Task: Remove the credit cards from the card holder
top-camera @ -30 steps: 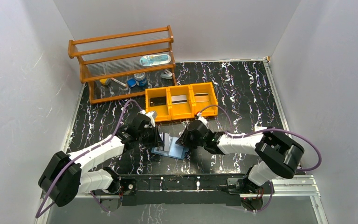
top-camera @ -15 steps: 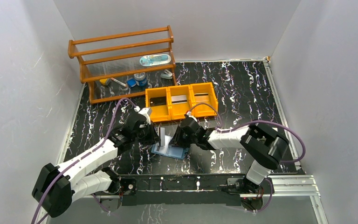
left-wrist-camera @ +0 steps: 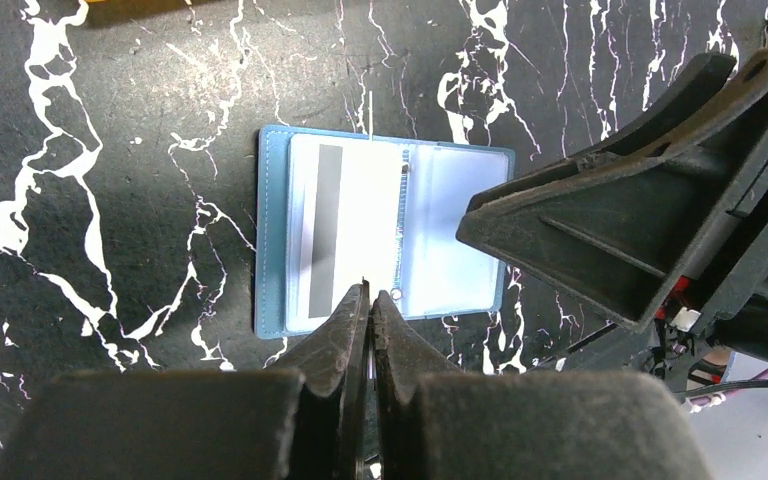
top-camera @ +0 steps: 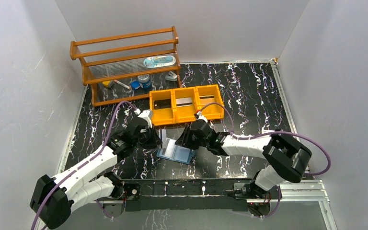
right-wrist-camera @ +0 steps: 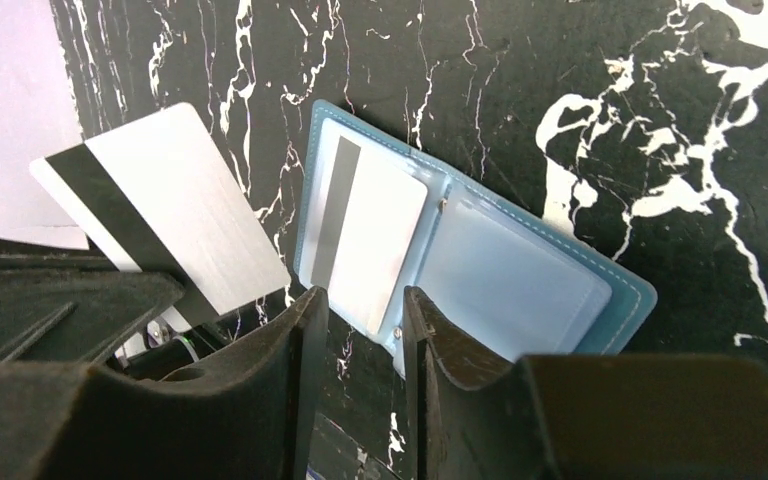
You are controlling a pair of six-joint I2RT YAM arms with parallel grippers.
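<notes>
Lying open near the table's near edge, the card holder has a second card in one pocket; left gripper pinches a silver card above it; right gripper's jaws stand parted, empty.

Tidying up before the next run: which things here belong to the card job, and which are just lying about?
Job: holder; pocketed card; held card, in the left pincer; tray cards; tray, likely their drop-off.
Lying about: rack; oddments on it.
</notes>
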